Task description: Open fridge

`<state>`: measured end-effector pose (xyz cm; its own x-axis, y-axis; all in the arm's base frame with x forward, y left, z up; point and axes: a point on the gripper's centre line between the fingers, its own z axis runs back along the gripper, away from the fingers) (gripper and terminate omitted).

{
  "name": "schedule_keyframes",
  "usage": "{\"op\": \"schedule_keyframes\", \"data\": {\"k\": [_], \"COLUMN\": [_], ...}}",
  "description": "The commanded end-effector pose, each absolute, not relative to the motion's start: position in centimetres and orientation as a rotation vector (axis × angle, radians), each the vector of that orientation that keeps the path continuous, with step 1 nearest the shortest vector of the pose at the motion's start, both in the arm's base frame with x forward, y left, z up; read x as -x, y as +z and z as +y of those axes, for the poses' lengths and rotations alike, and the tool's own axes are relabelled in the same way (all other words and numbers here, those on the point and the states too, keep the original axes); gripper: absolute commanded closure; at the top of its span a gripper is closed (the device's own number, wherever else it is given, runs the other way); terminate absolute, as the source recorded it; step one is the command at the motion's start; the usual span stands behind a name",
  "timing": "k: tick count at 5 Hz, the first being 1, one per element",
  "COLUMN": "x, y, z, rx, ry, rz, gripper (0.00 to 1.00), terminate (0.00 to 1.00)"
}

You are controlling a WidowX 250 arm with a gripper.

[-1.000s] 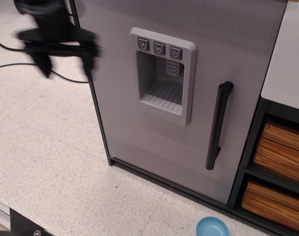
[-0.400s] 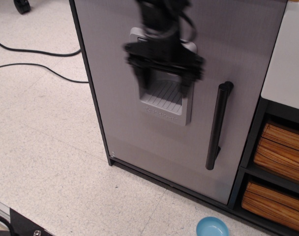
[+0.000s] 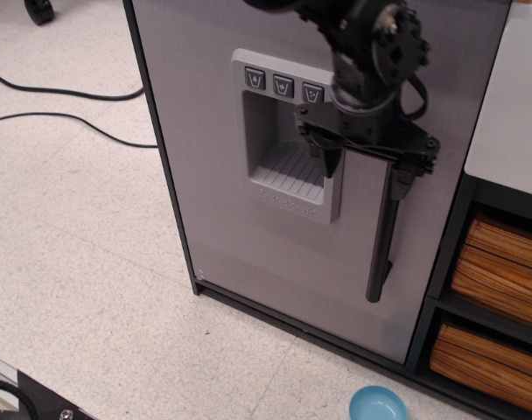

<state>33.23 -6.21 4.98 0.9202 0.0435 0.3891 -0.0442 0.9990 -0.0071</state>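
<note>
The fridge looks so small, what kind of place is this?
Probably a lab's mock play kitchen: a toy-sized fridge standing on speckled floor tiles, loose cables trailing across them, and a robot hand at the door handle.

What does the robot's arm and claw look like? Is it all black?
Mostly, yes. The black robot gripper has a flat crossbar with two short, stubby fingers pointing down from its ends. Above it sits a chunky round black wrist with small silvery screws on its face. A thin black cable loops out at the wrist's side. No stickers or writing can be seen on it.
</note>
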Motion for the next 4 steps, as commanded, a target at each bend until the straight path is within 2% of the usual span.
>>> {"op": "schedule_keyframes", "data": {"k": [1, 2, 3, 4], "x": [-36.19, -36.74, -36.51, -36.57], "y": [5.64, 6.07, 6.2, 6.27], "z": [-8.28, -8.59, -8.54, -8.52], "rx": [0.025, 0.034, 0.055, 0.05], "ry": [0.064, 0.059, 0.054, 0.032], "rz": [-0.45, -0.465, -0.458, -0.459], "gripper": [0.0, 0.0, 1.0, 1.0], "terminate": [0.0, 0.0, 0.0, 0.0]}}
